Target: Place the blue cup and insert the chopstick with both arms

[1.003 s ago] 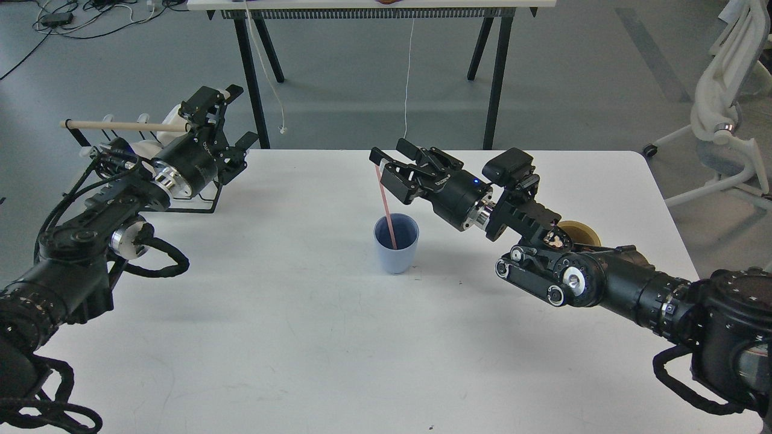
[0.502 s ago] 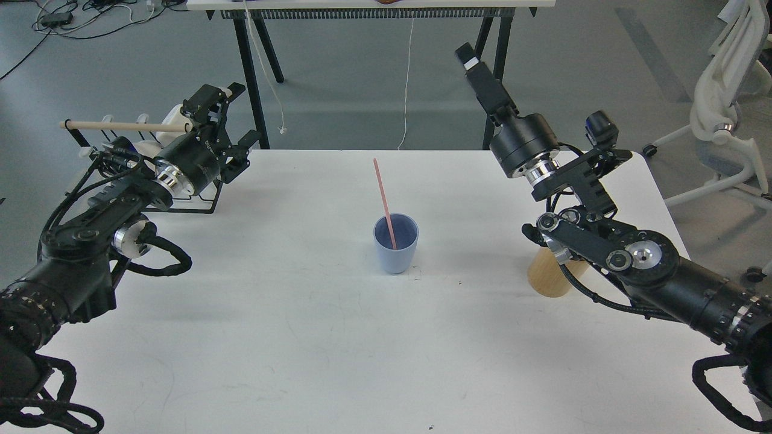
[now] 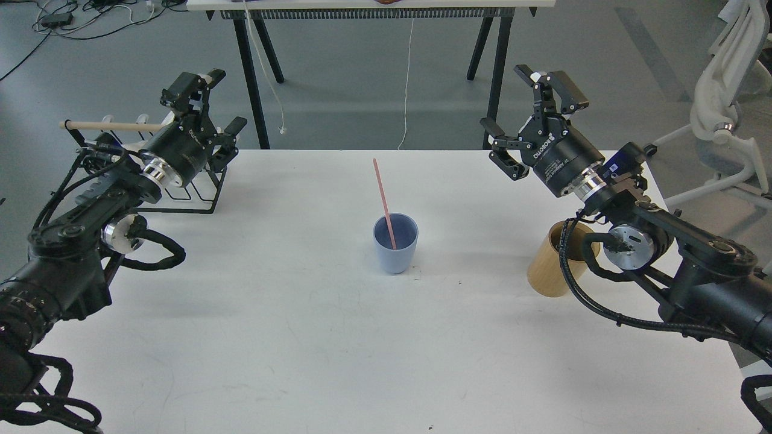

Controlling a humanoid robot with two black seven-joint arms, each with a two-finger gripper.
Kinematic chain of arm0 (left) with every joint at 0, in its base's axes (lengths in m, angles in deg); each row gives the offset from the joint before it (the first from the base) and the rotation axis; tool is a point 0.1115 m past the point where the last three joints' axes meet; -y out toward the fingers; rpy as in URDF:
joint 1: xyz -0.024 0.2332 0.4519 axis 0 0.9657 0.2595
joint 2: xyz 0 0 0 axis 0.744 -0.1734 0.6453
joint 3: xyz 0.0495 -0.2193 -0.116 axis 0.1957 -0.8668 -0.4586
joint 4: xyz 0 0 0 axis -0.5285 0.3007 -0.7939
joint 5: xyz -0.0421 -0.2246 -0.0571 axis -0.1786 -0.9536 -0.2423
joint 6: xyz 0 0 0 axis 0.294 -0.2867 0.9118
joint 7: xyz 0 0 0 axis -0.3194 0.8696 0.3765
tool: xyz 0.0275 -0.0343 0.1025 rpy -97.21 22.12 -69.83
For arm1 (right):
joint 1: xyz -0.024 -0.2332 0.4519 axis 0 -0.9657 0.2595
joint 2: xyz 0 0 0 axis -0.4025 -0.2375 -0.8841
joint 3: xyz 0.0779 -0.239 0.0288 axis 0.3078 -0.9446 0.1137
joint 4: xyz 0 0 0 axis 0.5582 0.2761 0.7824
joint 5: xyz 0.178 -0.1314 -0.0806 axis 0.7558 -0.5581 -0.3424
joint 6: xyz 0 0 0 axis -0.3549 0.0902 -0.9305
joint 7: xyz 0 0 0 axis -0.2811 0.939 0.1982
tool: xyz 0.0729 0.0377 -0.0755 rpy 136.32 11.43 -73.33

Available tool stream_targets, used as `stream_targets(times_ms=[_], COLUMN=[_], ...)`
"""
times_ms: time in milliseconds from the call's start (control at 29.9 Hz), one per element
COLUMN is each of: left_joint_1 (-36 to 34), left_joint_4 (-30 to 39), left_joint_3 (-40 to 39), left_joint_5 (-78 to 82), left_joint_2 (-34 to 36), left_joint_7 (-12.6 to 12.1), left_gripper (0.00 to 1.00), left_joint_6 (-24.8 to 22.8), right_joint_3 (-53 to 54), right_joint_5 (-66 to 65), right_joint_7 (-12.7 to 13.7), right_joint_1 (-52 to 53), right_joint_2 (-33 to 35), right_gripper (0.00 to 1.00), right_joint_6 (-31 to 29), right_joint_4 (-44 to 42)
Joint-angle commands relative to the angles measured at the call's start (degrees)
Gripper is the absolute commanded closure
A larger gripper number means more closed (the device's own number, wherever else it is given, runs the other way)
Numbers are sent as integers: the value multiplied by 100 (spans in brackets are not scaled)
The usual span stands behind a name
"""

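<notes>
A blue cup stands upright in the middle of the white table. One pink chopstick stands in it, leaning up and to the left. My right gripper is open and empty, raised above the table's far right edge, well away from the cup. My left gripper is open and empty, raised at the far left by the black wire rack.
A tan wooden cup stands at the right, partly behind my right arm. The wire rack at the far left carries a wooden dowel and white pieces. A trestle table and a white chair stand beyond.
My right gripper let go of the pink chopstick in the cup, swung up and away to the right, and now points roughly level with its fingers open. My left gripper shifted slightly left and up.
</notes>
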Motion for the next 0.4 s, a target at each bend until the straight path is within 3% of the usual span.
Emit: stream_targets(times_ms=[0,368], left_joint_1=[72,80], left_joint_4=[-1,-1], left_joint_3=[0,0], left_joint_5=[-4,-4], left_joint_2=[17,8], left_joint_7=[0,0], left_gripper=[1,1], left_joint_6=[0,0], right_joint_3=[213,513], right_joint_5=[19,45], right_joint_7=[-1,-1], right_joint_1=[-34,-191], right_joint_2=[-18,-53], right_gripper=[1,1], right_joint_6=[-37,42], right_joint_4=[-60,-297])
